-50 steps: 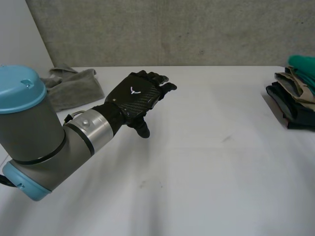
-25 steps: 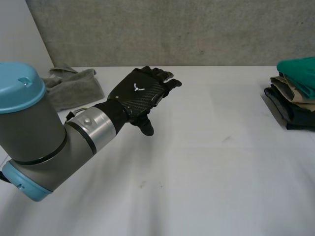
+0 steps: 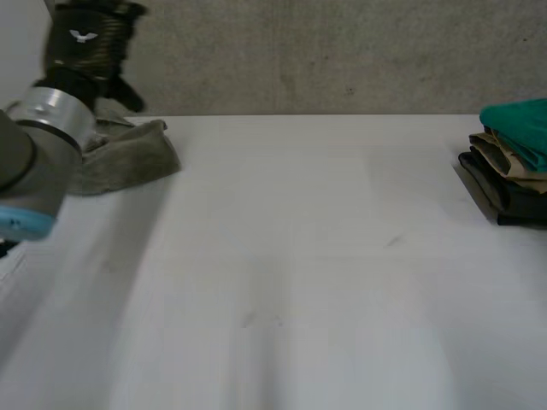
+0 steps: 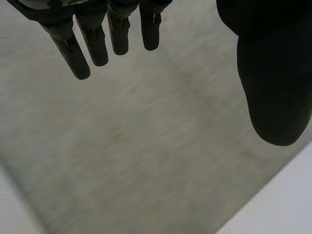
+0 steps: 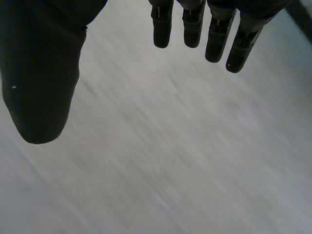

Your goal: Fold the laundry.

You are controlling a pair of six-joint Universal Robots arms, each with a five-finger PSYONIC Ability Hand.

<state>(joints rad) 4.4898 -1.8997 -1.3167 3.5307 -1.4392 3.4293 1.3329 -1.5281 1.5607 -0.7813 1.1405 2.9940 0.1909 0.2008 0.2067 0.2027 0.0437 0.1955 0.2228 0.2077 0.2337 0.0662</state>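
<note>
A crumpled grey towel [image 3: 120, 158] lies at the table's far left corner. My left hand [image 3: 85, 47] hovers above its back edge, back of the hand toward the camera. In the left wrist view its fingers [image 4: 92, 41] hang straight and apart from the thumb in front of the grey concrete wall, holding nothing. At the right edge a stack of folded clothes [image 3: 504, 184] carries a green garment [image 3: 517, 124] on top. In the right wrist view my right hand [image 5: 41, 73] is open, its fingers [image 5: 214, 34] straight and raised before a grey surface.
The white table [image 3: 291, 256] spreads wide between the towel and the stack. A grey concrete wall [image 3: 342, 51] runs behind its far edge. A strip of white table [image 4: 287, 200] shows beside the wall in the left wrist view.
My left arm has swung from the table's middle to the far left, above the grey towel. The green garment has settled onto the stack at the right.
</note>
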